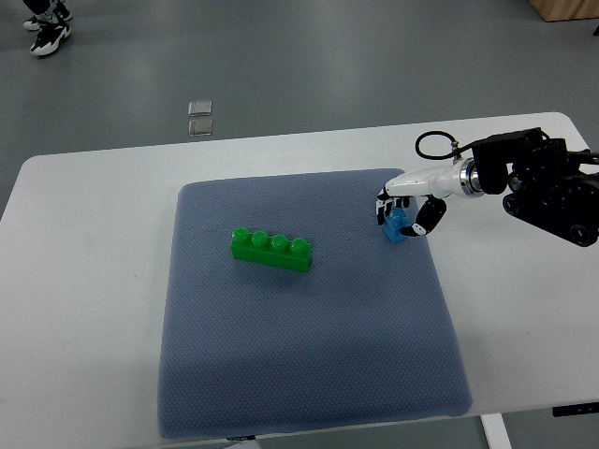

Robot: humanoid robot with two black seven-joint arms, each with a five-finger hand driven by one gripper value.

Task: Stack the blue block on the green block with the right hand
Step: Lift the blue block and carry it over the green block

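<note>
Right robot hand (408,213) comes in from the right edge, over the far-right part of the blue-grey mat (309,374). Fingers curled round the blue block (399,227), which sits between them w/ its lower edge at or just above the mat; can't tell which. Green block (271,249), a long 4-stud brick, lies flat approx. mid-mat, slightly left of centre, well apart from the blue one and the hand. Mat covers the middle of the white desk (84,281). Two small clear squares (200,117) on the grey floor beyond the far edge. A person's shoes (47,33) at the far-left corner.
</note>
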